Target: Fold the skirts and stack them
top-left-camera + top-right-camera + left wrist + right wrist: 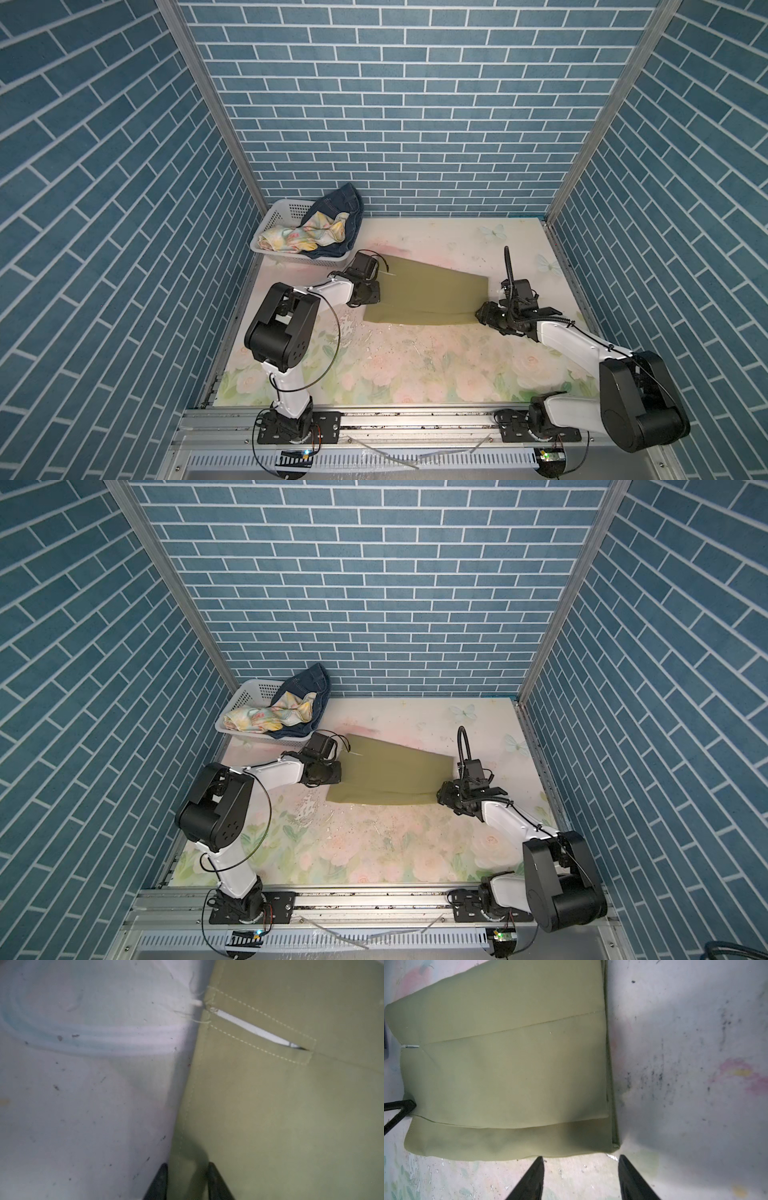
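Blue brick-patterned walls (415, 104) close in a floral-printed surface (415, 365). Near its middle the olive-green skirt (432, 295) lies flat, with one layer folded over so that a strip of the lower layer shows along the near edge. The left gripper (377, 291) sits at the skirt's left edge. In the left wrist view its fingers (162, 1180) stand close together with the stitched hem between them. The right gripper (480, 313) is low at the skirt's near right corner. In the right wrist view its fingers (533, 1178) are spread apart over bare surface, just short of the cloth and holding nothing. At the back left a white perforated basket (282, 208) holds the floral skirt (299, 237), crumpled on top of the denim skirt (340, 199), which drapes over the basket's rim.
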You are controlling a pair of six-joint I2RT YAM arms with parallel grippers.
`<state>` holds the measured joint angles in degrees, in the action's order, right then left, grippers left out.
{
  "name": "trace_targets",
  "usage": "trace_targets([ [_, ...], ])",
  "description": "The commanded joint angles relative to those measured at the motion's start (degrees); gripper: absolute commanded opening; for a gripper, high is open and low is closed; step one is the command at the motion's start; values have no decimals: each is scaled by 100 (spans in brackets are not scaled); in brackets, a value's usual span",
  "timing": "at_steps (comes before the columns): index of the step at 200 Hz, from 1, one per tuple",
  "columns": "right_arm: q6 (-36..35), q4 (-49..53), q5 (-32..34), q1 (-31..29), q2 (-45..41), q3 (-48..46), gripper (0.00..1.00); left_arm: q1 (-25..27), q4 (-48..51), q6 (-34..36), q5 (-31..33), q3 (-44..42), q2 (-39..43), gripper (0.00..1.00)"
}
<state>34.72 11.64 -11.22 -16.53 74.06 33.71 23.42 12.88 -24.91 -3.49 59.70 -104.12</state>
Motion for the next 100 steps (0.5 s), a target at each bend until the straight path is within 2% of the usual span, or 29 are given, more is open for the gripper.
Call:
trace_targets([
  [1, 149, -41, 34, -43, 38, 208, 55, -39, -102, -14, -170, 50, -21, 9],
  [15, 149, -33, 62, -52, 38, 206, 54, -39, -73, -10, -163, 50, 31, 0],
  [62, 115, -102, 157, -62, 146, 184, 45, -39, -15, -2, -147, 41, 236, 0],
  [100, -6, -8, 471, -52, 236, 342, 43, -37, 3, 5, -161, 1, 329, 0],
])
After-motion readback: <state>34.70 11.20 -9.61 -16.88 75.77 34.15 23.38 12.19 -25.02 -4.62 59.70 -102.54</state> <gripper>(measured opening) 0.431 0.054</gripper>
